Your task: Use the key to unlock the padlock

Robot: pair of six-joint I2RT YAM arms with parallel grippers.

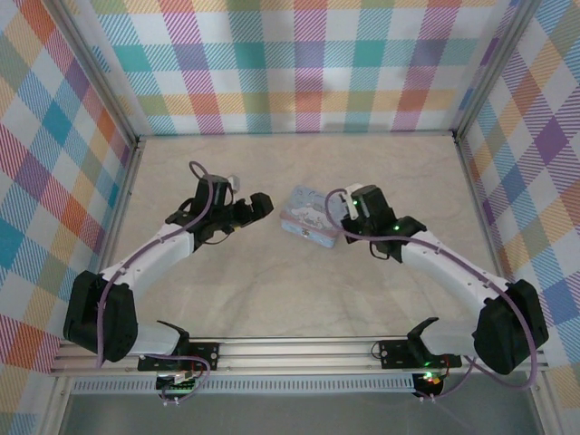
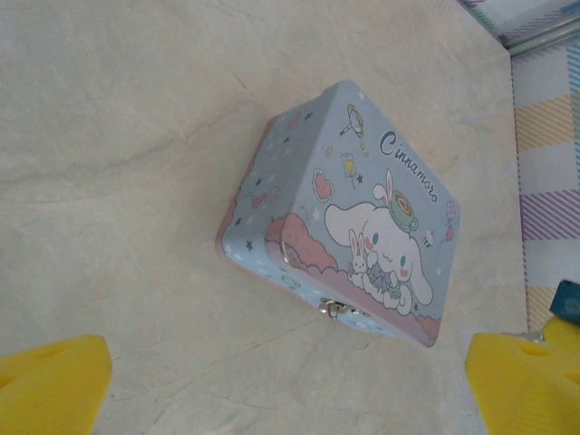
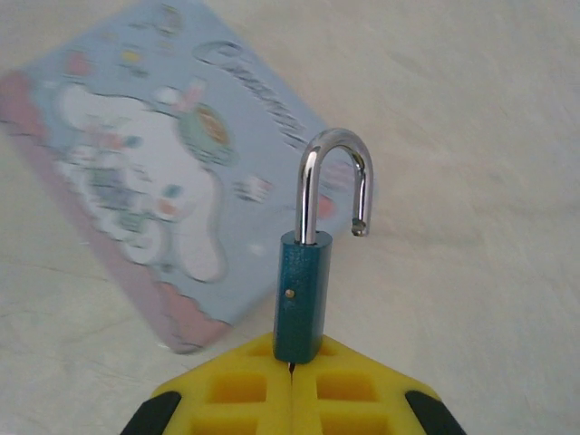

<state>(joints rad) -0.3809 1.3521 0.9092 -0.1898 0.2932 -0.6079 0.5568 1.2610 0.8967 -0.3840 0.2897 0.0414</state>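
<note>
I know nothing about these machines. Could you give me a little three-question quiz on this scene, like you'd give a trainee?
1. True or false: the padlock lies on top of the pale-blue tin.
2. The padlock's shackle is: A) locked down in the body; B) open, one end free; C) snapped off.
3. Fill in: the left pincer stands ____ and holds nothing.
Key: 1 false, the right pincer grips it by its key. 2 B. 3 open.
</note>
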